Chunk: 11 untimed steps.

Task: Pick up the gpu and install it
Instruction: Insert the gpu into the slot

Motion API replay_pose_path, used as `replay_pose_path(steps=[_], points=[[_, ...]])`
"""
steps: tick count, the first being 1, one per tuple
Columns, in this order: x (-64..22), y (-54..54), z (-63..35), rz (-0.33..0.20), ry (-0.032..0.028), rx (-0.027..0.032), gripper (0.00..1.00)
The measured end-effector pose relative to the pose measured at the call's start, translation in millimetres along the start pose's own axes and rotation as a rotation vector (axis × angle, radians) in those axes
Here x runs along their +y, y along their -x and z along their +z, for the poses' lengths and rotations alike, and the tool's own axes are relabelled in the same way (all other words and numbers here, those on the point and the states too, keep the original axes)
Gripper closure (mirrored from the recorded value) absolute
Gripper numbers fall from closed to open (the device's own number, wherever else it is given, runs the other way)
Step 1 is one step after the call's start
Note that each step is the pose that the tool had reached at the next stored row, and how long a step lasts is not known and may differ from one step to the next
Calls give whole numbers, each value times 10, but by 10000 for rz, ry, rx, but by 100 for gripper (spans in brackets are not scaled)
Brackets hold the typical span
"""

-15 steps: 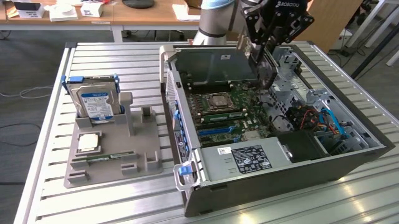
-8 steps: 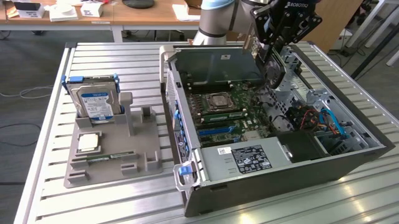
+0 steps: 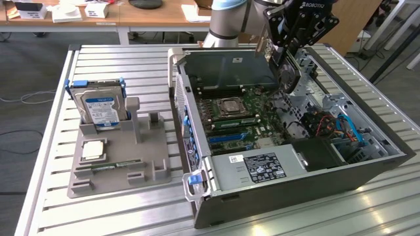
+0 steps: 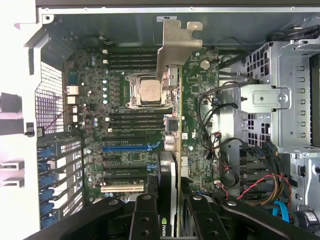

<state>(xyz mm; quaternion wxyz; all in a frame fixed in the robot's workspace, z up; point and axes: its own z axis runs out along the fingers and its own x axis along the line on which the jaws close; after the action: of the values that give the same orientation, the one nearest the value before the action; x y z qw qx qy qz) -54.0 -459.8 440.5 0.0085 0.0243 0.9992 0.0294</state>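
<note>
My gripper hangs over the back of the open computer case, shut on the gpu. In the exterior view the card hangs below the fingers, its dark fan face and grey end bracket just above the case's upper rim. The wrist view looks along the gpu edge-on, with its metal bracket at the far end. The black fingers clamp its near end, and the gripper is centred on it. Beneath lies the motherboard with its processor socket and expansion slots.
A grey fixture tray on the exterior view's left holds an upright hard drive, a processor chip and a memory stick. Inside the case sit a power supply, a drive cage and loose cables.
</note>
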Motion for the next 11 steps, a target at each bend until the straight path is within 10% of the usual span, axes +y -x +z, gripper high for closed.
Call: replay_pose_path(steps=[11], points=[[0, -3, 1, -792, -99, 41, 73]])
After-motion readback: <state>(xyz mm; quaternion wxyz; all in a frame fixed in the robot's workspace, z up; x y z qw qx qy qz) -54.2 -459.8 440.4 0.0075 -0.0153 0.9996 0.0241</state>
